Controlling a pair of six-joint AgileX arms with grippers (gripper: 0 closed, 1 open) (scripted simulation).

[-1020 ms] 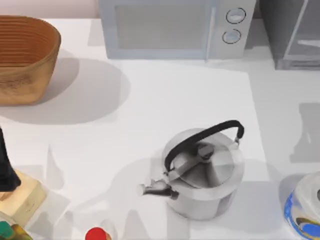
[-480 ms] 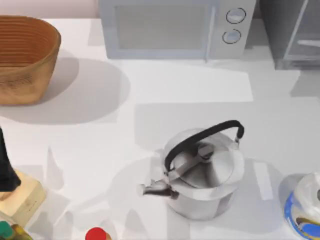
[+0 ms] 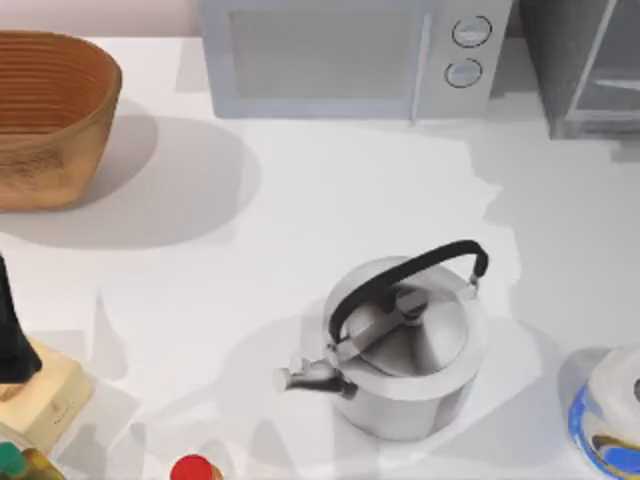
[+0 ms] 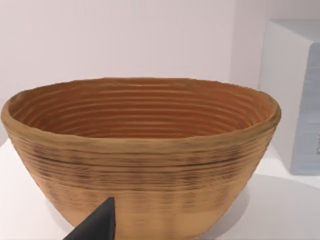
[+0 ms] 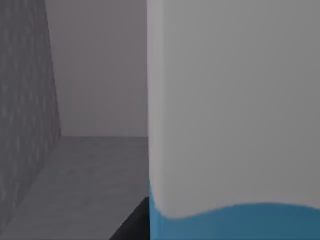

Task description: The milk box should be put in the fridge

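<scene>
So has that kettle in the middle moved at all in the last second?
No. The kettle sits at the same spot below the microwave, spout toward the table's left; only the shadows around it have shifted.

Bright, even light on a white table, with soft grey shadows.

From above, the table (image 3: 300, 180) is well lit. The basket (image 3: 50, 110) throws a wide soft shadow to its right, and the kettle (image 3: 405, 345) sits in a paler one (its metal lid has a dull shine, no hard glare). A ragged grey shadow lies near the fridge (image 3: 590, 65). The right wrist view is dim and grey, with the milk box (image 5: 235, 110) very close and soft-edged.
</scene>
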